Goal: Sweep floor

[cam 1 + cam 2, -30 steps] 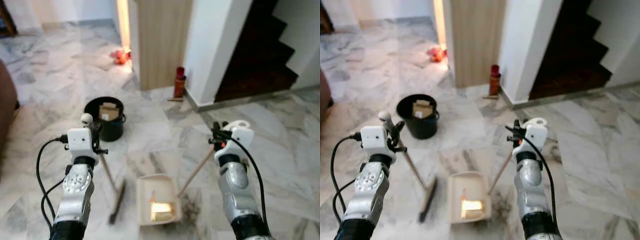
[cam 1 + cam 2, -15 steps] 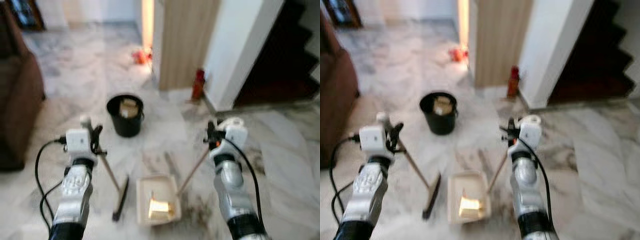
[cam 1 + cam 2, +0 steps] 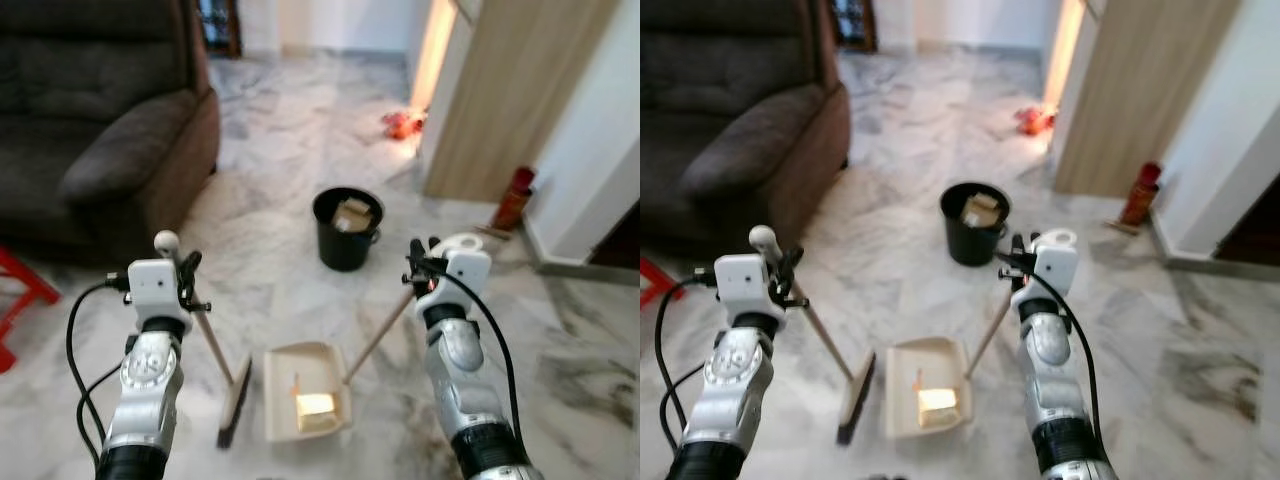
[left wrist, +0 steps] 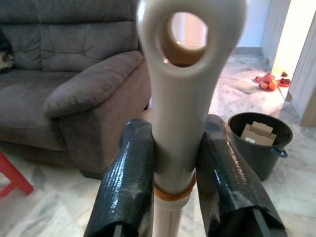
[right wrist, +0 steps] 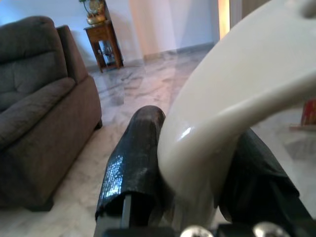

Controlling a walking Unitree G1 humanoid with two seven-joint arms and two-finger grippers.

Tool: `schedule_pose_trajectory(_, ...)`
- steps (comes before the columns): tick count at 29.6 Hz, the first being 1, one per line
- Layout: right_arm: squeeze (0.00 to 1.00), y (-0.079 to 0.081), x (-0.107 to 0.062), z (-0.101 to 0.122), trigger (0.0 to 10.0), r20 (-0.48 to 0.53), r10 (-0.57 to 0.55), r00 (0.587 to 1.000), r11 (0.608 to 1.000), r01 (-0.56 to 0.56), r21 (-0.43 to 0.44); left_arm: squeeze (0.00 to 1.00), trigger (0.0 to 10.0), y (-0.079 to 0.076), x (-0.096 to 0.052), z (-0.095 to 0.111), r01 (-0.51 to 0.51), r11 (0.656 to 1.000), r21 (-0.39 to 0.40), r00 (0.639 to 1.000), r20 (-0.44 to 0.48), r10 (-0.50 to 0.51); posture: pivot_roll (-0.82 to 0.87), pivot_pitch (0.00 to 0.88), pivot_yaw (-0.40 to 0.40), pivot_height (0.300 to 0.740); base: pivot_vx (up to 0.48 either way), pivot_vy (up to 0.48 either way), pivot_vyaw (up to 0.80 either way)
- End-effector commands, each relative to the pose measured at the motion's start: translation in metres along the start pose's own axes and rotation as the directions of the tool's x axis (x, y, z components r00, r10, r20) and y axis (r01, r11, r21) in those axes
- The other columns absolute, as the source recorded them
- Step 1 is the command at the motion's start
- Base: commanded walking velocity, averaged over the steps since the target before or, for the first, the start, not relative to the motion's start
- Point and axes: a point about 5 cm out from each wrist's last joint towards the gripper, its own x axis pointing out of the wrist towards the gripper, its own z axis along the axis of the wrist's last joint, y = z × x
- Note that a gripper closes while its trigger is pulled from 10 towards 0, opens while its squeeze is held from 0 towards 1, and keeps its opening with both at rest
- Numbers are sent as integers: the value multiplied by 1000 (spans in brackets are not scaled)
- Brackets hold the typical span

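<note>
The left gripper (image 4: 173,173) had its two black fingers (image 4: 126,182) clamped on the cream top of the broom handle (image 4: 187,74), just below the hanging loop; the broom head (image 3: 235,402) rested on the marble floor (image 3: 280,150) just beside the dustpan (image 3: 300,400). The right gripper (image 5: 197,177) was closed on the curved cream grip of the dustpan handle (image 5: 237,94), whose wooden shaft slanted down to the pan. A pale, bright piece of litter (image 3: 315,408) lay inside the pan — paper or card, judging by its look.

The main risk from here looked like spilling: if the right arm tipped or jolted the pan while carrying it toward the black bucket (image 3: 347,228), which already held cardboard scraps, the litter could slide off the open front lip. The broom, held only at its very top, could also swing and knock the pan — or catch the brown sofa (image 3: 110,130) nearby.
</note>
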Motion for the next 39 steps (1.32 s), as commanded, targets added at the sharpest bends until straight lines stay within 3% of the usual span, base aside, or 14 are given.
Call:
schedule_pose_trajectory(1,0,0,5,12,10000,48,0,999,1000,0,-1,0,10000,0,3,11,-1,1000,5,999,52,1,38,14,-25,740,0,0,0)
schedule_pose_trajectory(39,0,3,5,11,10000,39,19,999,1000,-19,17,0,10000,1,3,10,-13,1000,11,999,48,13,42,24,-29,740,344,0,-77)
